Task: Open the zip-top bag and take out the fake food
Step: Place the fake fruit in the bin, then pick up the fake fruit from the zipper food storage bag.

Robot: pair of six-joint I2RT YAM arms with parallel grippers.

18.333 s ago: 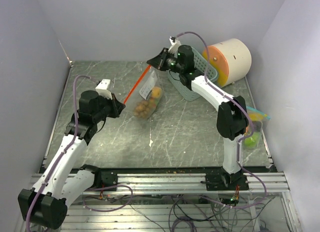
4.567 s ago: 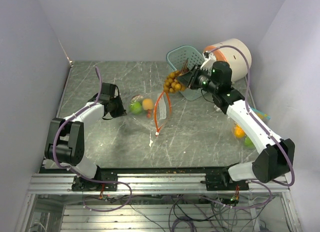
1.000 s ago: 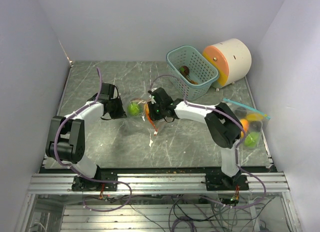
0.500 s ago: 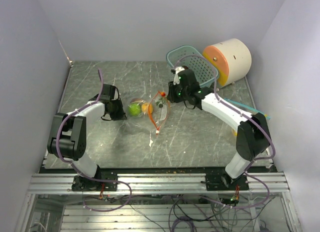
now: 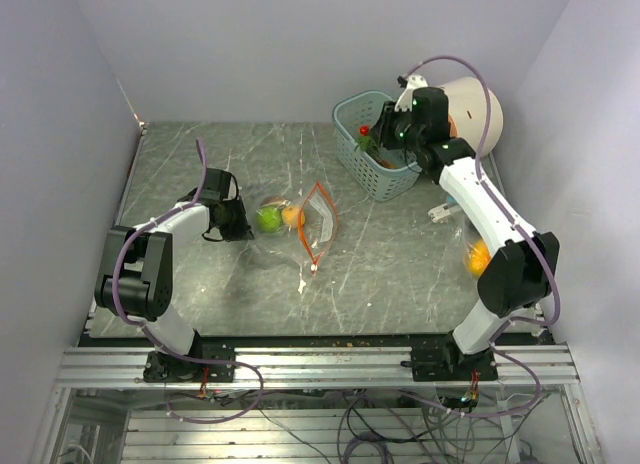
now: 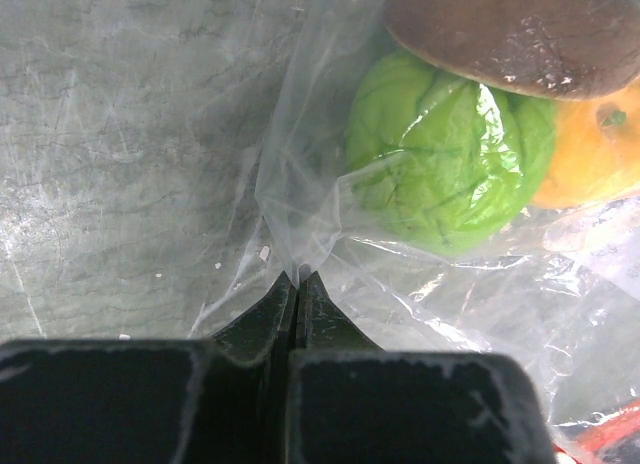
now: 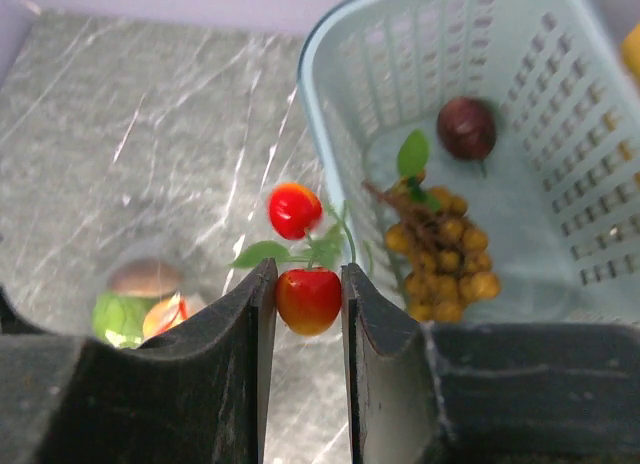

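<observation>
The bag (image 5: 318,214) lies on the table (image 5: 400,274). Its thin, limp film is pinched by the closed left gripper (image 6: 297,284), and a cabbage (image 6: 440,164), an orange (image 6: 590,154) and a mushroom (image 6: 510,24) are seen inside. A pair of cherries (image 7: 308,299) is clamped in the narrowed right gripper (image 5: 374,137) at the rim of the basket (image 7: 330,44). Such toys are judged light, hard and smooth, so they are best gripped across the body. The grapes (image 7: 440,254) in the basket are shown clearly only by the right wrist view.

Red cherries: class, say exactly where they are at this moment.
In the top view the cherries are at the back right of the table, pinched in the right gripper at the left rim of the teal basket.
</observation>
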